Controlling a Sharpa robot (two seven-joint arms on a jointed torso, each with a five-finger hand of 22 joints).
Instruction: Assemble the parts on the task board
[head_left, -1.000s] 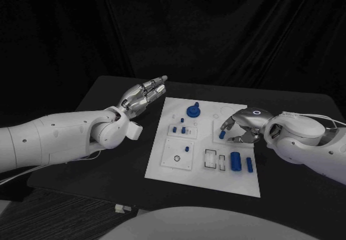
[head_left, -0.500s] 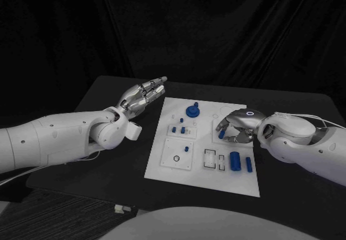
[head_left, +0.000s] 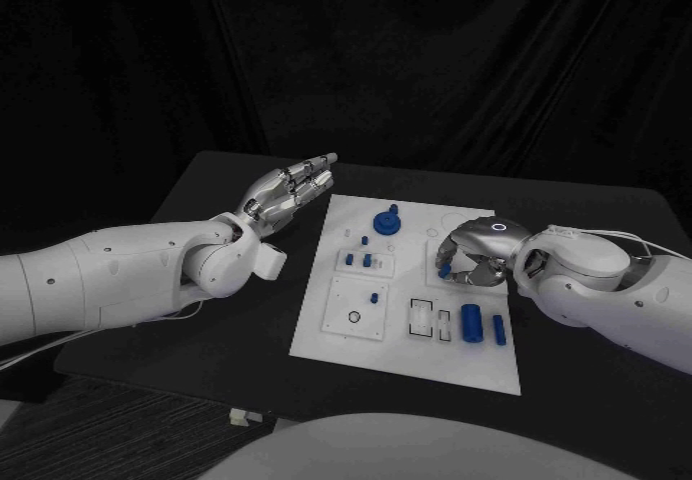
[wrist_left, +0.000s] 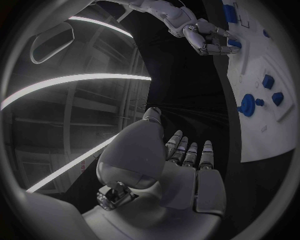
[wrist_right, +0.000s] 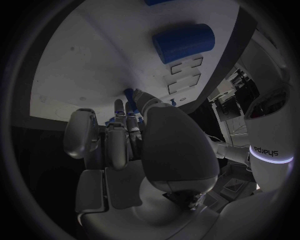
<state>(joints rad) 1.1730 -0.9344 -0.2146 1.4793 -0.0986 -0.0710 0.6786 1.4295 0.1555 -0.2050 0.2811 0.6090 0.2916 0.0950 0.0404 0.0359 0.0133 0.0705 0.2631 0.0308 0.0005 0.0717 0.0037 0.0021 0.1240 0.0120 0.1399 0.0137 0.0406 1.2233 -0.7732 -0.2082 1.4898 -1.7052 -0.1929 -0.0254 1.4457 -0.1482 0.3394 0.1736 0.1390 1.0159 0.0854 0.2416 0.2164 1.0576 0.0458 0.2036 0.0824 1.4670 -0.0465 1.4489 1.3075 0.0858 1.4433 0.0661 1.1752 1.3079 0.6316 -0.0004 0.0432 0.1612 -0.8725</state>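
Note:
The white task board (head_left: 404, 350) lies mid-table. My right hand (head_left: 470, 255) rests on its far right part, fingers curled down around a small blue part (head_left: 443, 268). In the right wrist view the fingertips (wrist_right: 127, 107) press together on that blue part (wrist_right: 129, 92) against the board (wrist_right: 81, 65). A blue cylinder (head_left: 472, 320) and a thin blue piece (head_left: 499, 330) lie nearer me; the cylinder (wrist_right: 184, 42) shows beyond the fingers. My left hand (head_left: 289, 185) hovers off the board's far left corner, fingers straight, holding nothing; it (wrist_left: 178, 165) looks flat from the wrist.
A blue knob (head_left: 387, 220) stands at the board's far middle, with small blue pegs (head_left: 366, 260) just in front of it. A ring recess (head_left: 355, 318) and rectangular slots (head_left: 421, 317) sit on the near half. Bare black table (head_left: 216, 330) surrounds the board.
My right hand has shifted slightly left over the board and curled its fingers tighter on the small blue part. The left arm has stayed still.

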